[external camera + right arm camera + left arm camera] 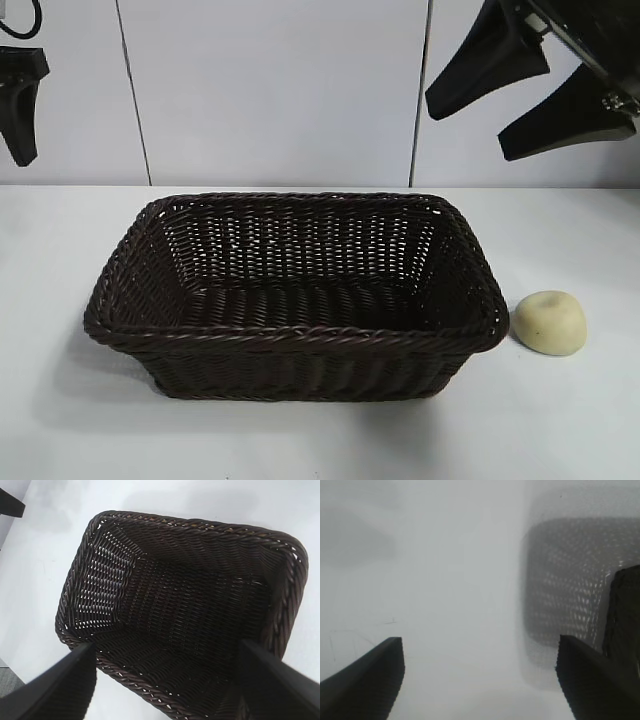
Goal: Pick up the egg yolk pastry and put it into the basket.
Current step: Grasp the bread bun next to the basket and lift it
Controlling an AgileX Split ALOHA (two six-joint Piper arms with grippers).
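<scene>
The egg yolk pastry (548, 322), a small pale yellow dome, lies on the white table just right of the basket. The dark brown wicker basket (300, 335) stands in the middle of the table, nothing in it. It fills the right wrist view (125, 517) and shows blurred in the left wrist view (560, 580). My right gripper (465, 128) hangs high above the basket's right end, open and empty, above and behind the pastry; in its wrist view (167, 652) the jaws stand wide apart. My left gripper (480, 645) is moving high at the far left, open and empty.
The white table (80, 430) runs all round the basket. A pale panelled wall (270, 90) stands behind. The left arm's finger (20, 110) shows at the top left edge.
</scene>
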